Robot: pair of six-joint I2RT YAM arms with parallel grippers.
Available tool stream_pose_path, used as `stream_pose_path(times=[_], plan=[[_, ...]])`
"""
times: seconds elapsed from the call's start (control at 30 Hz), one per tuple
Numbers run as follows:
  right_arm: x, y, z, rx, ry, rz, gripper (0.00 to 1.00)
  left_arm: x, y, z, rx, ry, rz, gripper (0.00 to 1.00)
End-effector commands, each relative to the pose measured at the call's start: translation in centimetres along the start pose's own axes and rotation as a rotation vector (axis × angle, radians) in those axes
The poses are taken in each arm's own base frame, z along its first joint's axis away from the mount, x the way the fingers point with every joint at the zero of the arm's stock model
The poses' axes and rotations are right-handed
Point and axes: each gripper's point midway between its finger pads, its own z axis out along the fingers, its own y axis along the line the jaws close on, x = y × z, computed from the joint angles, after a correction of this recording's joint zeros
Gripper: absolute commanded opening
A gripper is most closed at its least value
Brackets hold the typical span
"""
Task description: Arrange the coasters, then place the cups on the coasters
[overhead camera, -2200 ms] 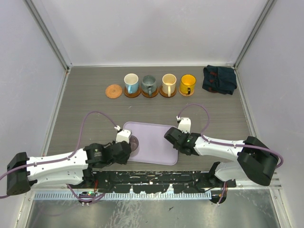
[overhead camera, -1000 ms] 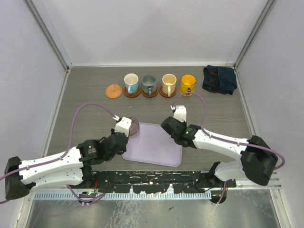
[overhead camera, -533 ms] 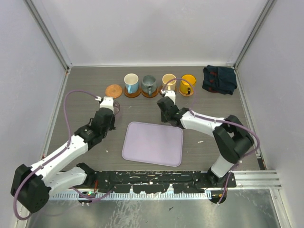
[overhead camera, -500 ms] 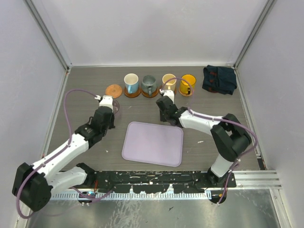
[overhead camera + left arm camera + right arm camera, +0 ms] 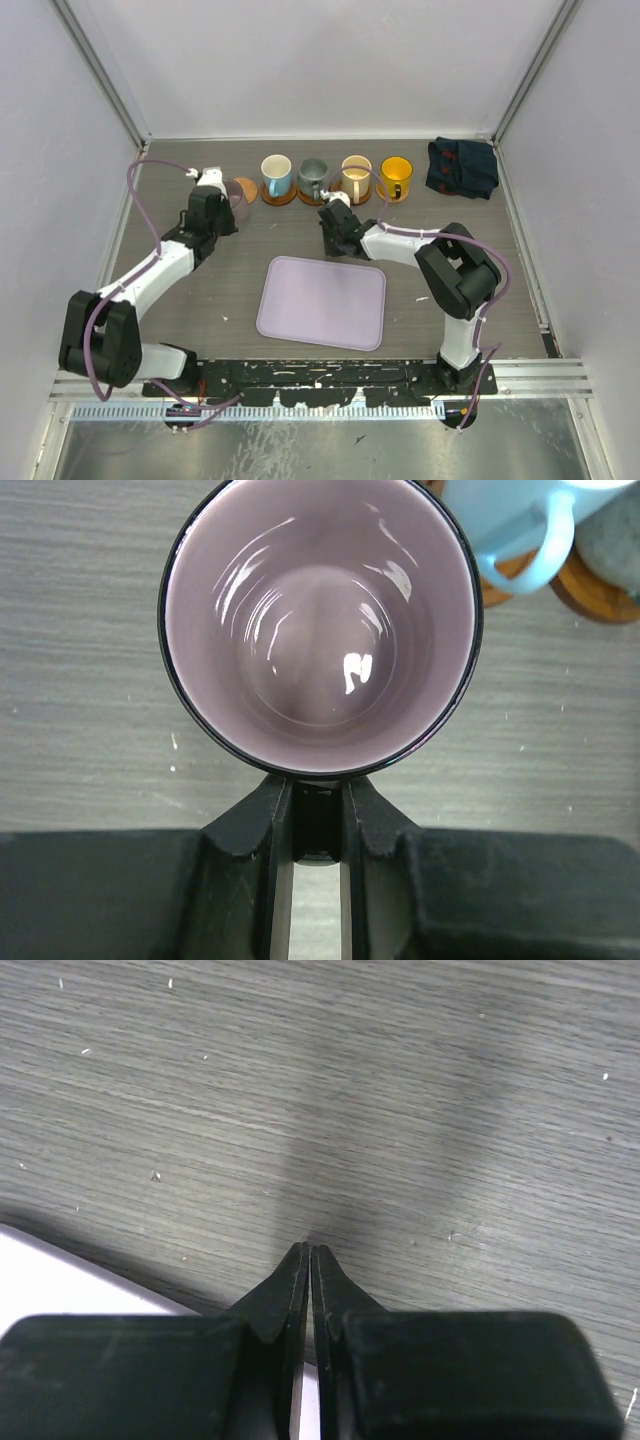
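Note:
My left gripper (image 5: 224, 196) is shut on the handle of the mauve cup (image 5: 238, 194), at the left end of the back row. The cup stands upright over the leftmost coaster (image 5: 247, 182), of which about half shows. The left wrist view looks straight down into the mauve cup (image 5: 320, 630), its handle pinched in the left gripper (image 5: 318, 792). The light blue cup (image 5: 276, 171), grey-green cup (image 5: 313, 176), cream cup (image 5: 356, 172) and orange-yellow cup (image 5: 396, 175) each sit on a coaster. My right gripper (image 5: 327, 214) (image 5: 310, 1250) is shut on nothing, low over bare table.
A lavender tray (image 5: 322, 300) lies in the middle of the table near my arms, its corner (image 5: 60, 1275) showing in the right wrist view. A dark blue cloth (image 5: 462, 167) is bunched at the back right. The light blue cup (image 5: 515, 525) stands close to the mauve one.
My left arm has carried the mauve cup from the tray to the back left, over the bare coaster. My right arm has swung from the tray toward the cup row and its jaws have shut.

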Motion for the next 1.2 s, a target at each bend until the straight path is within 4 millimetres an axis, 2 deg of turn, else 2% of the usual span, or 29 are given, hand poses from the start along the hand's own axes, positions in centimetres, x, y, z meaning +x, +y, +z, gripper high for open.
stream_pose_path(times=[0.0,0.1,0.2,0.43,0.53,1.17], plan=[[-1.2,1.6,-0.5,-0.069,-0.033,0.021,0.11,-8.1,-1.5,0.9,0.079,-0.215,-0.08,0.01],[-0.2,1.7,-0.5,-0.07,-0.013,0.014,0.11,-9.3,-1.5,2.2,0.078,-0.206,-0.075,0.0],[0.6,1.9,-0.5,-0.074,0.005,0.003,0.11,-9.7,-1.8,3.8,0.086,-0.175,-0.058,0.01],[1.8,2.8,-0.8,-0.076,0.024,-0.024,0.1,-9.5,-2.2,6.8,0.085,-0.122,-0.037,0.02],[2.2,3.0,-0.8,-0.074,0.03,-0.029,0.1,-8.8,-2.0,7.9,0.07,-0.093,-0.025,0.02],[4.2,5.0,-1.1,-0.104,0.065,-0.048,0.1,-8.8,-0.8,10.4,-0.016,-0.079,0.023,0.03]])
